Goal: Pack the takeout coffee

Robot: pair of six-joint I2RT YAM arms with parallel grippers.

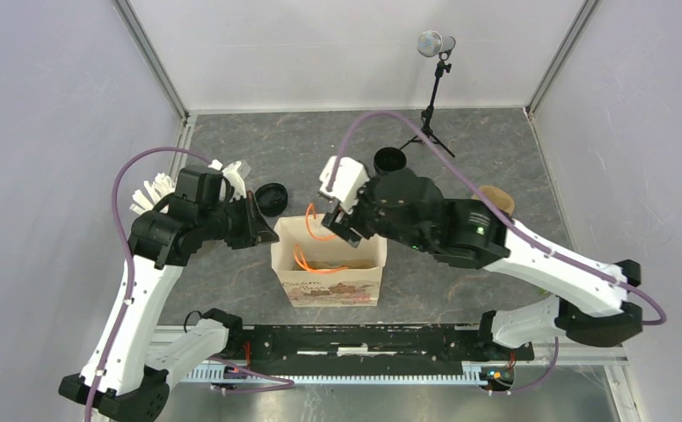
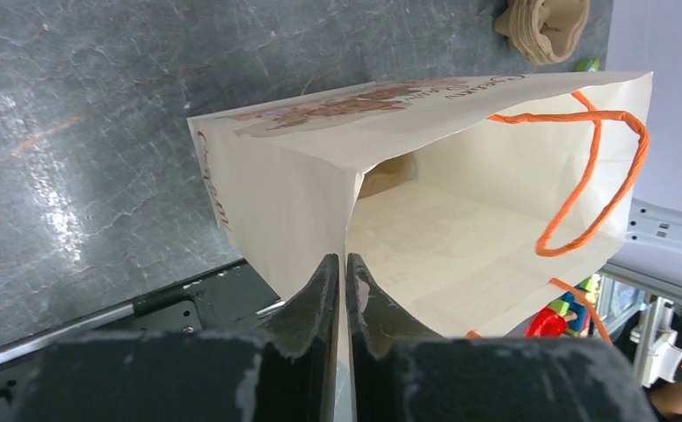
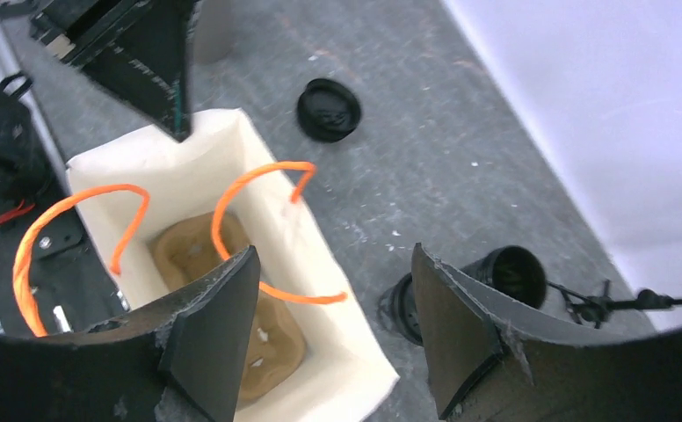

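You are pinching the paper bag's [image 1: 329,283] rim in the left pincer [image 2: 346,281], keeping its mouth open, while the right pincer [image 3: 333,251] is hovering wide and empty above; the black cup and its lid are sitting unpacked on the counter [image 1: 496,149] beyond.

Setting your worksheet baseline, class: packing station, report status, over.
Left tool shut on bag rim; right tool open, empty, above bag. Cup lidless on table, lid apart; carrier in bag. Handles loop across opening.
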